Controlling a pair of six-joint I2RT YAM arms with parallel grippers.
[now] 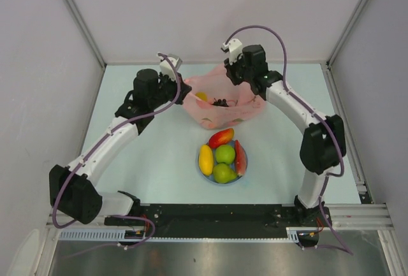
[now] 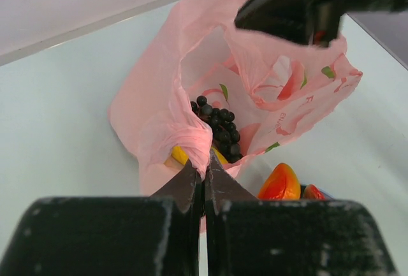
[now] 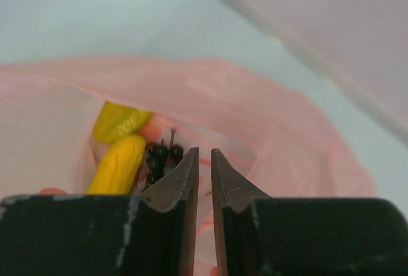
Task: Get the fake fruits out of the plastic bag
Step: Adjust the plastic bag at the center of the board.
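The left gripper (image 2: 204, 160) is pinching its two black fingers tight together on a gathered fold of the thin translucent pink plastic bag (image 2: 159, 104), at the bag's left rim. The film is bunching right at the fingertips.

The right gripper (image 3: 204, 156) is hovering over the bag's far rim, pointing down into the open mouth. Its jaws are standing only a narrow slit apart. I cannot tell whether any film is caught in that slit.

The bag is sitting on the pale table (image 1: 153, 155) close to the middle of the far edge, its mouth gaping between the two grippers. Inside it, a dark purple plastic grape bunch (image 2: 217, 126) is lying on the bottom. A yellow oval plastic fruit (image 3: 118, 164) is resting just beside the grapes, with a second yellow piece (image 3: 121, 122) next to it.

Nearer the middle of the table, toward the near edge, a round light blue plate (image 1: 199, 148) is carrying five fruits. These are a red-and-yellow plastic mango (image 1: 220, 138), a yellow oval (image 1: 205, 159), a green apple (image 1: 224, 154), a green pear (image 1: 224, 174) and a red slice (image 1: 240, 159), all crowding against one another.
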